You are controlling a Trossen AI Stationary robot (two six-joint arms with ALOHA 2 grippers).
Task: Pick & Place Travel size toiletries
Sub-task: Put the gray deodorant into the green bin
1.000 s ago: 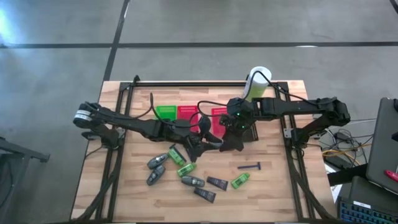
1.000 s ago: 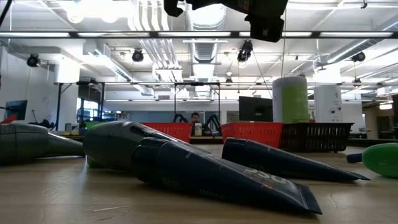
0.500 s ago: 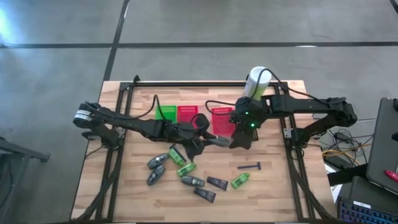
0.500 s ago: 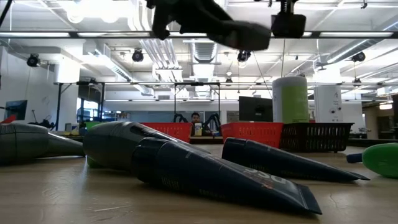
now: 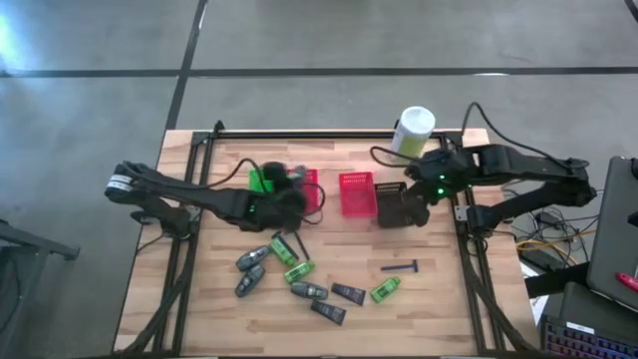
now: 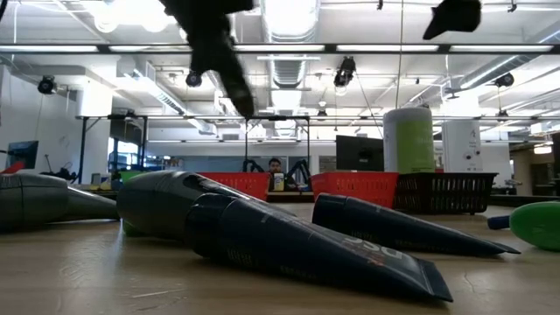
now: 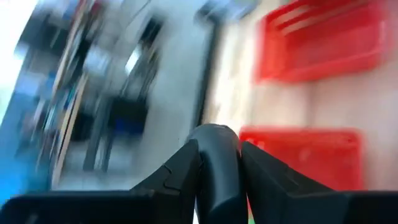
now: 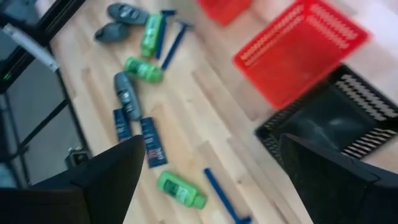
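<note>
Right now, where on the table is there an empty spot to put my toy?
The wood is bare in the front right corner, past the razor, and down the left side beside the grey bottles. The front middle is crowded with toiletries, and the baskets fill the back.

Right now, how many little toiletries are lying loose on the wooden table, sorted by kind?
Grey bottles: 3
Green tubes: 3
Dark flat tubes: 2
Blue razors: 3
Total on the table: 11
One more dark item is pinched in the left gripper; its kind cannot be told.
</note>
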